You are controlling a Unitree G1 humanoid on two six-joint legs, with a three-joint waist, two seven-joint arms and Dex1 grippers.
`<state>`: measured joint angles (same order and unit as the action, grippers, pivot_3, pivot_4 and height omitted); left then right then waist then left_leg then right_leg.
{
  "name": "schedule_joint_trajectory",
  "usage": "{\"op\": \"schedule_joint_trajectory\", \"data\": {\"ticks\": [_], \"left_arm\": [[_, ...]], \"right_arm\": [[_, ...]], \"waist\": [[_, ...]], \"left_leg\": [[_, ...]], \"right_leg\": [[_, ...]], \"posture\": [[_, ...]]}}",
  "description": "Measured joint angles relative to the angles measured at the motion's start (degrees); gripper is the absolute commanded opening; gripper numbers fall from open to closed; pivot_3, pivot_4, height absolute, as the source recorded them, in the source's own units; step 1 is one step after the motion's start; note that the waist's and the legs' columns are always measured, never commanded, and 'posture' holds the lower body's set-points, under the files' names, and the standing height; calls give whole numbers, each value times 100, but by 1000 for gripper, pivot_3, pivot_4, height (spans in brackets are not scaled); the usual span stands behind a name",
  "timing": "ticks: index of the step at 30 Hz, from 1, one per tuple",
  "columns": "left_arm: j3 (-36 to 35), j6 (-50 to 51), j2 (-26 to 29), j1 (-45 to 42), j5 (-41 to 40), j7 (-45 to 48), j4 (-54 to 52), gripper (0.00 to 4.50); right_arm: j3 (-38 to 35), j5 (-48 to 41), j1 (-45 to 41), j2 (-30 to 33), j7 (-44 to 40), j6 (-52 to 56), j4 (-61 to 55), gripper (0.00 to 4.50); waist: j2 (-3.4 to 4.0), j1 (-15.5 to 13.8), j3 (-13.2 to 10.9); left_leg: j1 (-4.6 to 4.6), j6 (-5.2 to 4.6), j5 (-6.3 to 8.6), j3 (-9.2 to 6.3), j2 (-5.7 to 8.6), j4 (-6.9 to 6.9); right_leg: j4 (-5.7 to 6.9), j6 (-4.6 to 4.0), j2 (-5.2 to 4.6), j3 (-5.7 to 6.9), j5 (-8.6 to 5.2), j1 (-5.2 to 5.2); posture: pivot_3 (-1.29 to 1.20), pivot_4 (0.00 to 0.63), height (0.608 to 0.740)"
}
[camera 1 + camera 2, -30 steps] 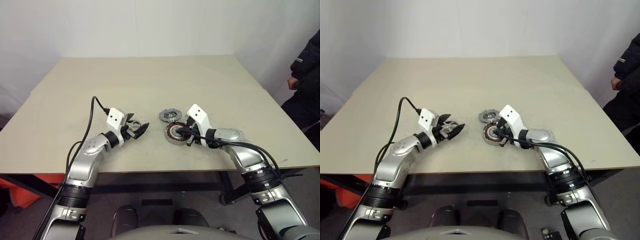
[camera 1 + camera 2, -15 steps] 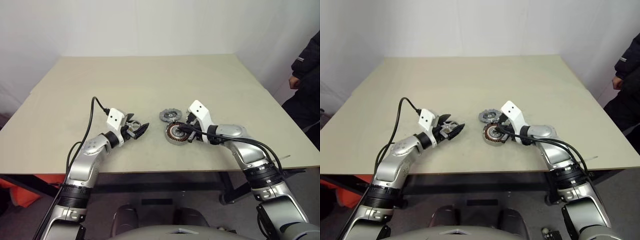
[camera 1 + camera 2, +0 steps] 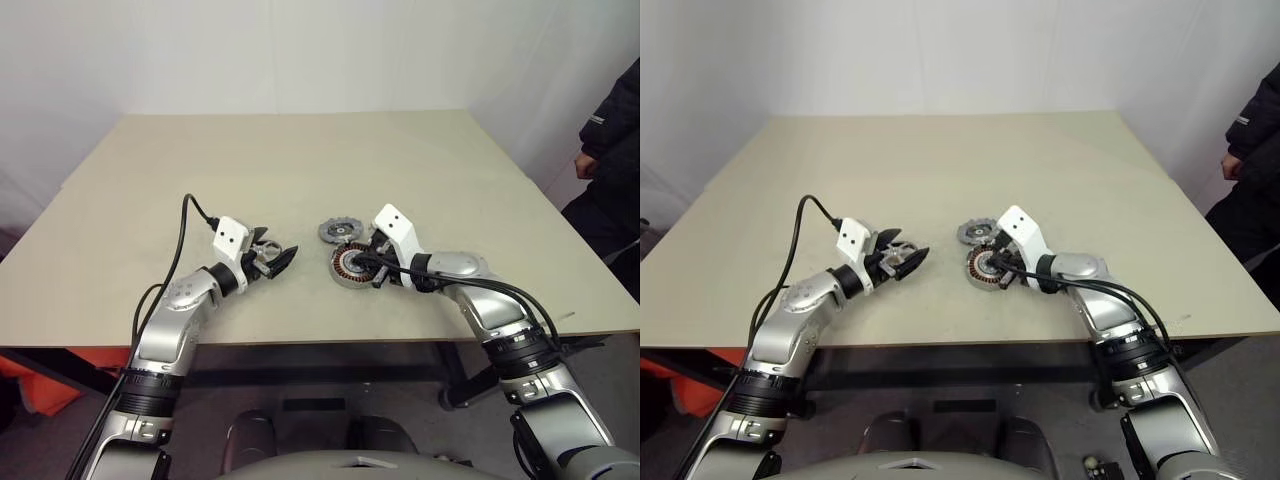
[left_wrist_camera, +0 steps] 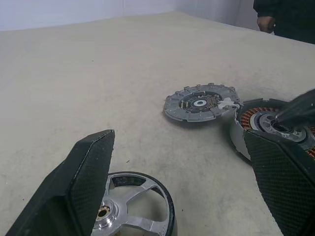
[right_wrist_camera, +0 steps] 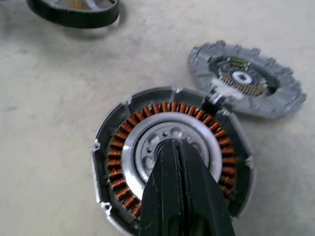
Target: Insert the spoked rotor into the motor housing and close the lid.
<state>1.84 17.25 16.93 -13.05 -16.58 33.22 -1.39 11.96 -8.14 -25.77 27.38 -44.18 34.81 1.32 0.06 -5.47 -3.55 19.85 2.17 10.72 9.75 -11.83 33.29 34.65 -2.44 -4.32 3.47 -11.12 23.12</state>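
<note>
The motor housing (image 3: 347, 268) lies open near the table's middle, its ring of copper windings (image 5: 123, 147) around a silver centre. Its grey toothed lid (image 3: 340, 231) lies flat just behind it, touching its rim. My right gripper (image 5: 178, 143) is shut, empty, with its tip over the housing's centre. The spoked rotor (image 4: 135, 209), silver with a black rim, lies on the table under my left gripper (image 4: 177, 142). That gripper is open, to the left of the housing, and the rotor lies by one finger (image 4: 83, 177) without being gripped.
A person in dark clothes (image 3: 612, 130) stands at the table's far right. The beige table (image 3: 300, 160) stretches wide behind the parts. Its front edge (image 3: 330, 343) runs close below both arms.
</note>
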Motion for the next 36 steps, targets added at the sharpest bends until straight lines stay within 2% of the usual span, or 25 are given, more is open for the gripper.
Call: {"op": "schedule_joint_trajectory", "data": {"ticks": [9, 16, 24, 30, 36], "left_arm": [[0, 1, -4, 0, -1, -7, 0, 4403], [-7, 2, -9, 0, -3, -27, -1, 4403], [-41, 14, -34, 0, -26, -66, -1, 4403], [-386, 409, -220, 50, -404, -349, -174, 4403], [-1076, 1347, -243, 306, -1128, -784, -540, 4403]], "right_arm": [[-35, -72, -60, 34, -58, 96, -250, 20], [166, 170, 151, 43, 58, -288, 148, 20], [99, 131, 25, 41, 59, -118, 140, 20], [-67, 81, -120, 43, 53, -49, -115, 20], [-122, -54, -212, 24, 61, 71, -302, 20]], "waist": [[0, -1, 0], [1, 1, 3], [1, 1, 2], [1, 3, 2], [1, 7, 2]], "left_leg": [[15, -2, 2, 0, 0, -4], [-8, -1, 1, 1, 0, -1], [-5, -1, 0, 0, 0, 0], [16, -2, 2, 0, 0, -3], [14, -1, 1, 1, 0, -1]], "right_leg": [[-1, -2, 0, 0, 0, 11], [0, 1, 0, -2, -1, -14], [0, 2, 0, -2, -1, -5], [1, -3, 1, -2, 0, 13], [3, -2, 1, -2, 0, 13]], "posture": [[0, 0, 740], [0, 0, 740], [0, 0, 740], [0, 0, 740], [0, 0, 740]]}}
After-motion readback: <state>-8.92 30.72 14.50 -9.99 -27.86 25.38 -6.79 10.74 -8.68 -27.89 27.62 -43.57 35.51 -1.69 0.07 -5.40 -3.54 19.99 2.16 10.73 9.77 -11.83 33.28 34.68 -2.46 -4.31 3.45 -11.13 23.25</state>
